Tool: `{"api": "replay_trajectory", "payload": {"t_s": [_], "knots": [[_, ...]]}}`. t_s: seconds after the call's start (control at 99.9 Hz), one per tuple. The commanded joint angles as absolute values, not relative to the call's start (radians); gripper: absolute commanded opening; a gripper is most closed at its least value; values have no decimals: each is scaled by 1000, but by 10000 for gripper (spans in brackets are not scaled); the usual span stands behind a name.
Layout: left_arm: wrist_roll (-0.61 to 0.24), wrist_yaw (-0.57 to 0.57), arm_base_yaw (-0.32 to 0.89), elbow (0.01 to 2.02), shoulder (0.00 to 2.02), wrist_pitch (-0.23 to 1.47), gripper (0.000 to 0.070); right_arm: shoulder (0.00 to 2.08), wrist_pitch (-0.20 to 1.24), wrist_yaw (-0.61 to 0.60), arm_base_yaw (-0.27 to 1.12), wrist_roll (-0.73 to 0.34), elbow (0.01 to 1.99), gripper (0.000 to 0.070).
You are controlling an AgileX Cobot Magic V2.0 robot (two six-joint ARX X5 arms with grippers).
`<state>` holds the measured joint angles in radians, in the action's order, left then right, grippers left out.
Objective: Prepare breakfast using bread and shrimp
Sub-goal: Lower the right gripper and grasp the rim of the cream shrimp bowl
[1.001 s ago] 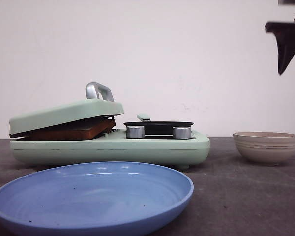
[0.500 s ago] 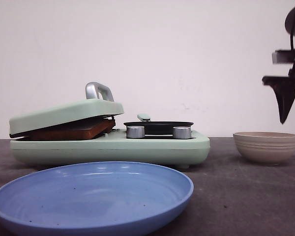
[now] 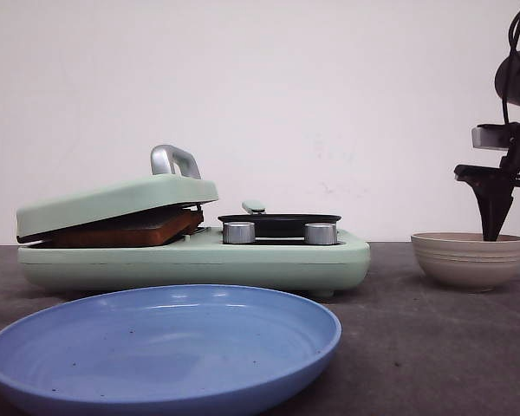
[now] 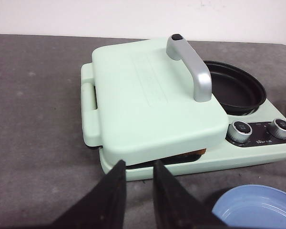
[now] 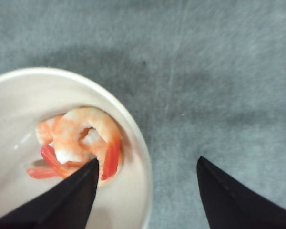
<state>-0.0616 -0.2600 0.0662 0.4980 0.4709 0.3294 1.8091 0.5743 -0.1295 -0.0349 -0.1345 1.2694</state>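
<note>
The shrimp (image 5: 81,140), pink-orange and curled, lies in a beige bowl (image 5: 136,143), which stands at the right in the front view (image 3: 468,260). My right gripper (image 5: 145,167) is open and straddles the bowl's rim: one finger is inside beside the shrimp, the other hangs over the table outside. From the front, its tips (image 3: 491,232) dip just into the bowl. Bread (image 3: 130,232) shows as a brown crust under the nearly closed lid of the green breakfast maker (image 3: 199,260); a sliver of that bread (image 4: 195,154) is also visible. My left gripper (image 4: 138,167) hovers before the maker, open by a narrow gap, holding nothing.
A black pan (image 3: 279,224) sits on the maker's right half behind two silver knobs (image 3: 238,232). The lid has a silver handle (image 4: 193,71). A large blue plate (image 3: 165,347) lies in front of the maker. Grey tabletop lies between the plate and the bowl.
My right gripper has come down from the upper right corner to the beige bowl, its tips now at the rim. Nothing else has moved.
</note>
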Motion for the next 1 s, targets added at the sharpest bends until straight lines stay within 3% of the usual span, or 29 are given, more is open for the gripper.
{"api": "replay_trajectory", "payload": {"t_s": [0.0, 0.991], "knots": [[-45, -258, 68, 502, 474, 321, 11, 1840, 570, -133, -38, -144, 1293, 401], [-45, -258, 68, 502, 474, 321, 11, 1923, 611, -166, -35, -116, 1292, 352]]}}
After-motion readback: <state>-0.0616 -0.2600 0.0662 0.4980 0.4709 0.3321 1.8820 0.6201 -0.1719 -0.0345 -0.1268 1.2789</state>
